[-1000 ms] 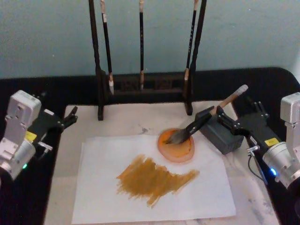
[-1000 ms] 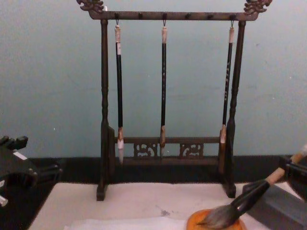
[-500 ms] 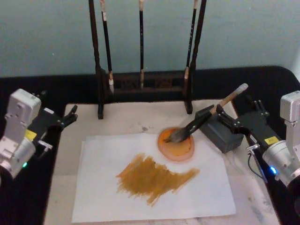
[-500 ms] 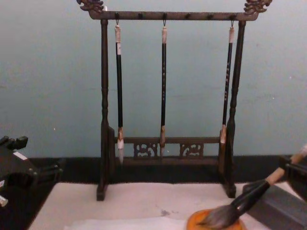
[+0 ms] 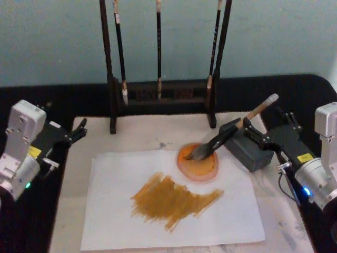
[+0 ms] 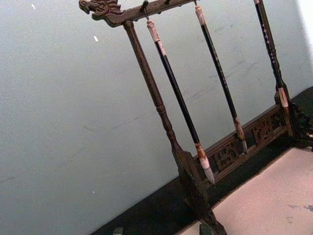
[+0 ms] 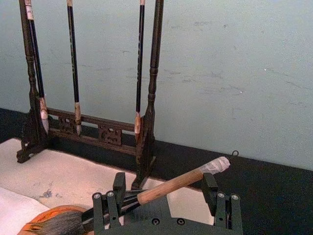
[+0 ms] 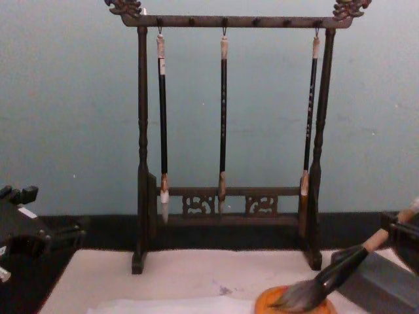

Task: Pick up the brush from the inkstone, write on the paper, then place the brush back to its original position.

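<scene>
Orange-brown strokes cover the middle of the paper (image 5: 174,197), so the writing step reads as done. The brush (image 5: 231,132) lies with its grey tuft in the inkstone (image 5: 198,163), ferrule propped on the grey block (image 5: 247,147), handle slanting up toward the right.

Right gripper (image 5: 256,133): in the right wrist view the fingers stand spread on either side of the wooden handle (image 7: 171,183), not pinching it. The brush appears to rest on its own supports. Judgement: release is complete; the remaining move is to draw the arm back clear of the handle without knocking it.

Left gripper (image 5: 79,129): parked at the left edge of the mat (image 5: 142,137), near the brush stand (image 5: 158,95); whether its fingers are spread or pressed together I cannot tell.

Compared with one second ago: brush, inkstone and paper sit in the same places. The right gripper looks marginally shifted, if at all; the left arm is unchanged. The scene is essentially static, consistent with the pause after letting go.
</scene>
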You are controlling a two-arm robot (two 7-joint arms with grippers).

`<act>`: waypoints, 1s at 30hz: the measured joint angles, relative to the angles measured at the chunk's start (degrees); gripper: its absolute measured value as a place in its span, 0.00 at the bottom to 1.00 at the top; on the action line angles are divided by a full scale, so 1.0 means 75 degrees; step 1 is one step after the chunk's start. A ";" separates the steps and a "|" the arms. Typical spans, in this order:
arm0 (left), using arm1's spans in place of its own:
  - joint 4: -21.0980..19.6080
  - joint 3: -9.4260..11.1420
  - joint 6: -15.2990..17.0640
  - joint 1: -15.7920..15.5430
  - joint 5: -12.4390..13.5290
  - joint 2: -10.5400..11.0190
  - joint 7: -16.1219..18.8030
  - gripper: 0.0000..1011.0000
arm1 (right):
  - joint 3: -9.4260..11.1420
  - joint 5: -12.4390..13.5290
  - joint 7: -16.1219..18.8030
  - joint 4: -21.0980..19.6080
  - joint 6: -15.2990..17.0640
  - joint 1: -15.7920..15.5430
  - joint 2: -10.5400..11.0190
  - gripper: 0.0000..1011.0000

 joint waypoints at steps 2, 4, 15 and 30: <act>0.0000 0.0000 0.0000 0.0001 0.0000 0.0000 0.0000 1.00 | 0.0000 0.0000 0.0000 0.0000 0.0000 0.0000 -0.0001 0.99; 0.0000 0.0000 0.0000 0.0001 0.0000 0.0000 0.0000 1.00 | 0.0000 0.0000 0.0001 0.0000 0.0000 0.0000 0.0000 0.99; 0.0000 0.0000 0.0000 0.0001 0.0000 0.0000 0.0000 1.00 | 0.0000 0.0000 0.0001 0.0000 0.0000 0.0000 0.0000 0.99; 0.0000 0.0000 0.0000 0.0001 0.0000 0.0000 0.0000 1.00 | 0.0000 0.0001 0.0001 0.0000 -0.0001 0.0000 -0.0001 0.99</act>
